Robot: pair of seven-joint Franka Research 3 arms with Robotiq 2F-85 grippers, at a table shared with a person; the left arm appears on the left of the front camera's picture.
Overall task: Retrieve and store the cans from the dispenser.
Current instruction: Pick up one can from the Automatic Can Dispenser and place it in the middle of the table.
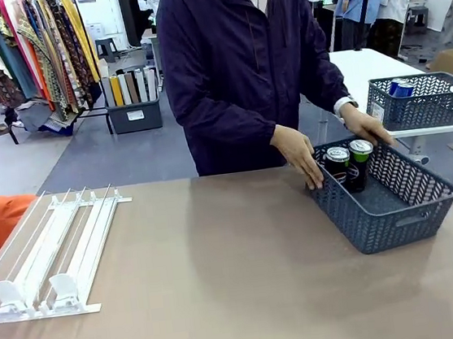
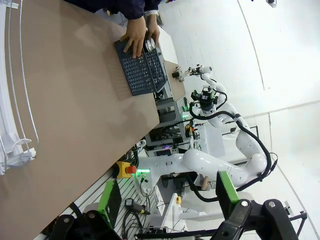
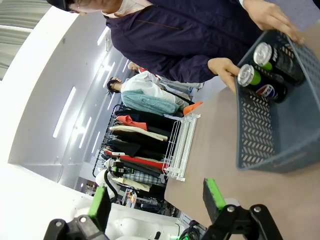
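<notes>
Nearest the front camera lay the dispenser (image 1: 52, 255) at the table's (image 1: 224, 292) left edge, flat, lanes bare, long axis running from the near edge back toward the far edge, white stops at the near end. Stood two cans (image 1: 349, 164) upright at the far end of a grey basket (image 1: 395, 207) on the right side of the table, silver tops up, one black with blue-and-white print, one black with a green band; long axes vertical. Rested the person's hands (image 1: 298, 153) on the basket's far rim, one at each side of the cans. Sat a second basket (image 1: 423, 102) on a white table beyond, blue cans inside. Hung the left gripper (image 2: 167, 200) off the table's edge, fingers spread wide, holding nothing; likewise the right gripper (image 3: 155, 205), pads apart and bare, well clear of the basket. Judged: storing seemingly not yet begun, since the rack held nothing. Best done by keeping both arms back until the hands withdraw, then approaching any can from above, fingers closing across its round side, keeping it upright.
</notes>
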